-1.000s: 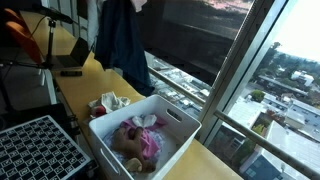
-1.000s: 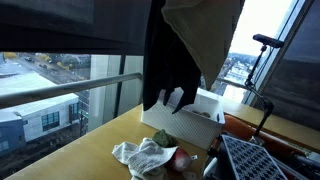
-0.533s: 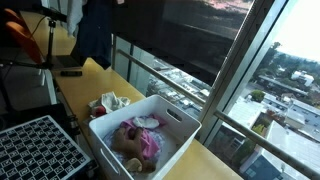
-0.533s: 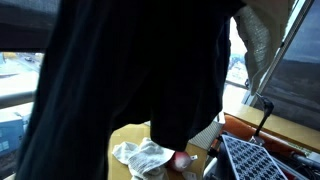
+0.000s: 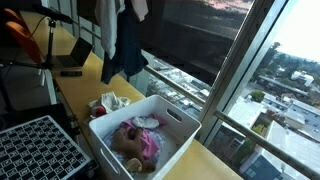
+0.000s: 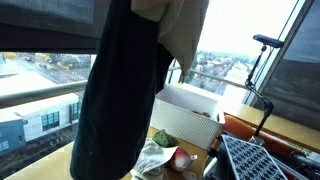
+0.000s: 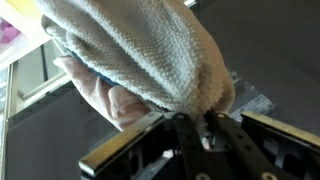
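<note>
Beige towel (image 7: 140,55) filled the upper part of the wrist view, its looped weave bunched right against the claw (image 7: 198,125). Claw fingers (image 7: 183,128) were drawn nearly together, pinching the towel's lower edge between them. A pinkish fold (image 7: 112,100) was tucked under the towel, just beside the fingers; could not tell what it was.

In both exterior views the towel (image 5: 105,25) (image 6: 185,40) hung in the air, well above the table (image 5: 80,85). The claw itself was out of frame above. A dark navy garment (image 5: 125,52) (image 6: 120,110) hung with the towel, touching it and drooping lower. Could not tell whether the garment was also in the pinch.

Below and to one side sat a white bin (image 5: 178,125) (image 6: 185,112) on the table, with pink clothing (image 5: 150,145) inside. A crumpled white cloth (image 5: 110,102) (image 6: 155,158) lay on the table just beside the bin. A black grid board (image 5: 35,150) (image 6: 255,160) stood near the bin. Window glass (image 5: 200,40) ran along the table's far edge.
</note>
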Robot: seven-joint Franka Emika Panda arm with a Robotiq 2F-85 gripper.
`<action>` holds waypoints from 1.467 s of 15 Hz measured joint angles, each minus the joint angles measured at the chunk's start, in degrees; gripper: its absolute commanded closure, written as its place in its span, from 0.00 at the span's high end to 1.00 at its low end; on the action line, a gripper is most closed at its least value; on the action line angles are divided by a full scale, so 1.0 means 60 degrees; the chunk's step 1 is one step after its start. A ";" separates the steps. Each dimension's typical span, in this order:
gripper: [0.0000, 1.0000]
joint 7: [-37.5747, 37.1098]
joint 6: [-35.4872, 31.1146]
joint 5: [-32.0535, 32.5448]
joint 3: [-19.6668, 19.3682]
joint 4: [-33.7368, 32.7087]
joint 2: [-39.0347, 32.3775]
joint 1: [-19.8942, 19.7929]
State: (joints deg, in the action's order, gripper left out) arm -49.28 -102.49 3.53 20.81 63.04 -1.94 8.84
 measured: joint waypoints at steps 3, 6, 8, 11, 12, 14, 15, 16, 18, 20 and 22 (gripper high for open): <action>0.04 0.0274 -0.0024 -0.0914 -0.0270 0.1131 0.0383 -0.0417; 0.04 0.0708 -0.0169 -0.1521 -0.0688 0.2764 0.1074 -0.0837; 0.04 0.1073 -0.0420 -0.1773 -0.1019 0.3936 0.1548 -0.1063; 0.04 0.1447 -0.1013 -0.1855 -0.1422 0.5667 0.2147 -0.1142; 0.04 0.1504 -0.1226 -0.1855 -0.1487 0.6198 0.2310 -0.1139; 0.04 0.1556 -0.1673 -0.1855 -0.1510 0.7197 0.2558 -0.1100; 0.04 0.1558 -0.1937 -0.1855 -0.1502 0.7696 0.2638 -0.1030; 0.04 0.1558 -0.2246 -0.1853 -0.1485 0.8167 0.2671 -0.0938; 0.04 0.1559 -0.2944 -0.1838 -0.1393 0.9023 0.2664 -0.0754; 0.04 0.1561 -0.3707 -0.1808 -0.1291 0.9751 0.2620 -0.0568; 0.04 0.1568 -0.4389 -0.1752 -0.1207 1.0270 0.2546 -0.0429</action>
State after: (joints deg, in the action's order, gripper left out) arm -39.87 -128.82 -6.99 13.57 124.65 13.34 6.27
